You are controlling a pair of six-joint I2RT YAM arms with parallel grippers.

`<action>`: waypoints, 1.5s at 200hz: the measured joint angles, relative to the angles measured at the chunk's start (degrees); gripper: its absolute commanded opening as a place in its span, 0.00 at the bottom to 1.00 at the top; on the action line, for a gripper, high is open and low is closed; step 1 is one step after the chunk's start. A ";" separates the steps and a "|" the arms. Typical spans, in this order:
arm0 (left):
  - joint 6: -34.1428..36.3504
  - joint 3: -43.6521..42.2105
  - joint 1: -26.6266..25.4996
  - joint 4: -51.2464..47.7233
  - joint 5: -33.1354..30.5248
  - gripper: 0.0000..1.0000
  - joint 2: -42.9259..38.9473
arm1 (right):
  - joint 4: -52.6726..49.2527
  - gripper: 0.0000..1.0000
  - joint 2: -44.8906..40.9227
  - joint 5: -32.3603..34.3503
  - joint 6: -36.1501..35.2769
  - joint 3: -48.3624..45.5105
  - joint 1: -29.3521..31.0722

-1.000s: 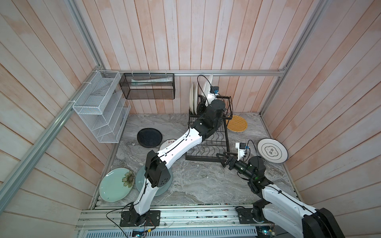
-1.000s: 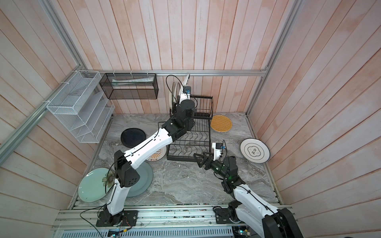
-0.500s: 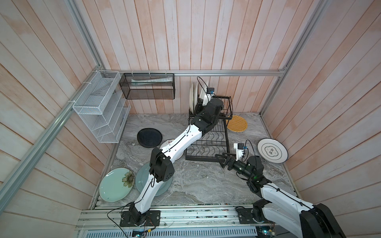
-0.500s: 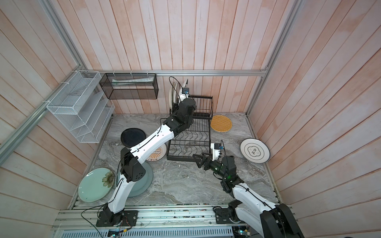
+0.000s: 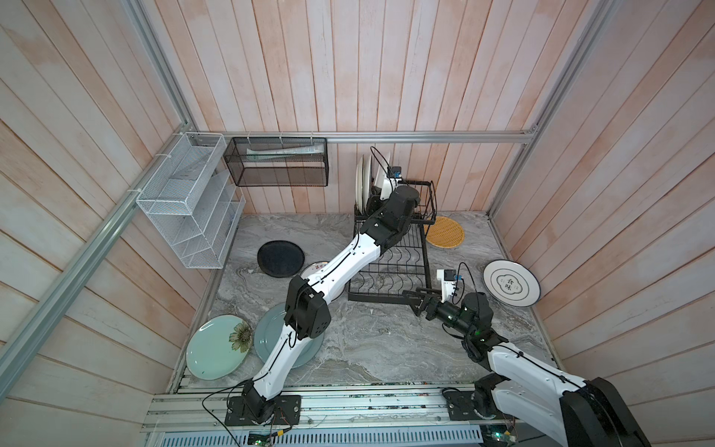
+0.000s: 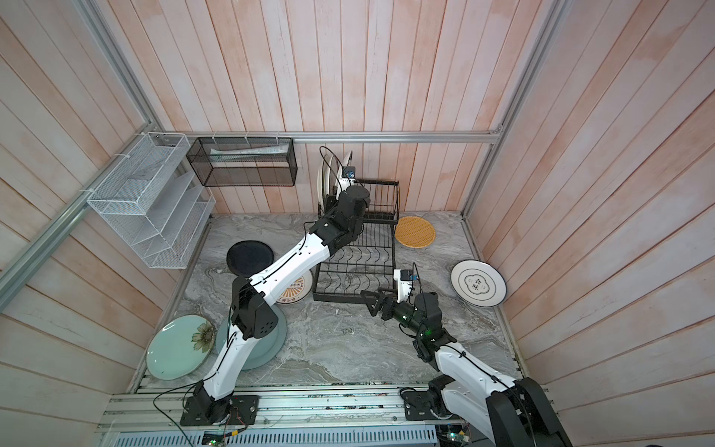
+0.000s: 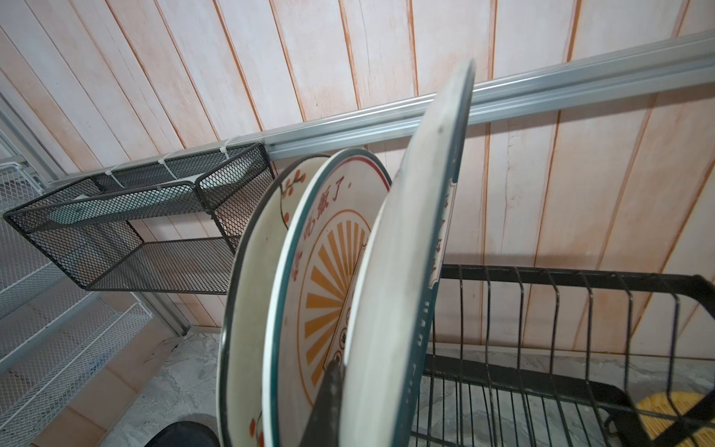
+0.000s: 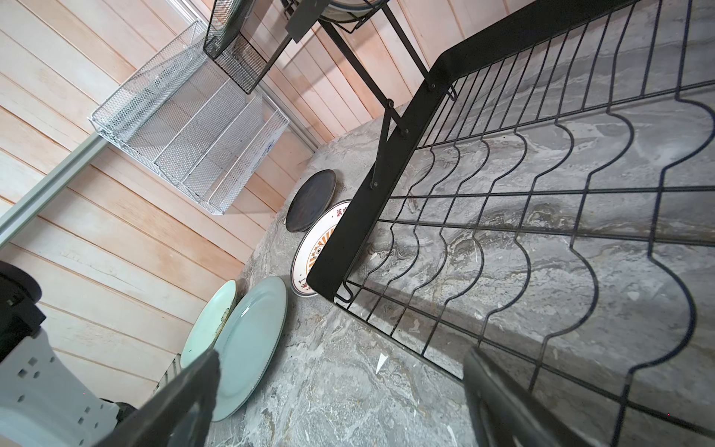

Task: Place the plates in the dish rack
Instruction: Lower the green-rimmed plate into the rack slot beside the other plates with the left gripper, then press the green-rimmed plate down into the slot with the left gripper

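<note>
Clamped shut in the left fingers (image 7: 328, 391): a white plate (image 7: 410, 271) with a dark green rim, pinched at its edge and held upright over the upper basket of the rack (image 5: 428, 201). Standing in that basket just beside it, face to face: a sunburst plate (image 7: 332, 247) and, behind that, a berry plate (image 7: 247, 309). Close to those two at the pinched edge, splayed away from them at the free edge. Cannot tell whether its rim sits between wires. Probably needs straightening to match its neighbours, then easing into the next free slot before letting go, with some risk of knocking the sunburst plate.

Spread wide and holding nothing: the right fingers (image 8: 499, 402), low over the bench (image 5: 367, 348) by the near corner of the rack's flat base. Flat on the bench on that arm's side: a lettered plate (image 5: 510, 282) and a woven plate (image 5: 444, 237). Flat on the left arm's side: a black plate (image 5: 280, 258), a second sunburst plate (image 6: 298, 288) partly under the arm, a grey-blue plate (image 5: 267, 340) and, just beside it, a green plate (image 5: 214, 348).

Readable at the lettered plate's centre: "食味". Round the racked sunburst plate's rim, red characters ending in what looks like "飯了". On the white plate's face, more red characters, cut off and unreadable. No brand in view.
</note>
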 measured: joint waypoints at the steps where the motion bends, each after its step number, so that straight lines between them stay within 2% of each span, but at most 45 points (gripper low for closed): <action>1: -0.02 0.00 0.00 0.02 -0.02 0.00 0.00 | 0.00 0.98 0.00 0.00 0.00 0.00 0.00; 67: 6.27 0.02 -0.76 7.45 -5.07 0.00 0.28 | 0.33 0.98 0.15 -0.09 0.00 0.00 0.15; 112: 7.69 0.04 -0.70 9.09 -6.67 0.00 1.03 | 0.50 0.98 0.28 -0.26 0.00 0.00 0.52; 193: 5.68 0.15 -0.07 6.95 -6.54 0.00 2.19 | 3.63 0.98 -2.21 -1.49 -1.40 0.00 4.09; 300: 0.59 3.04 0.42 0.42 -4.52 0.00 3.15 | 3.74 0.98 -2.27 -1.49 -1.95 0.00 4.94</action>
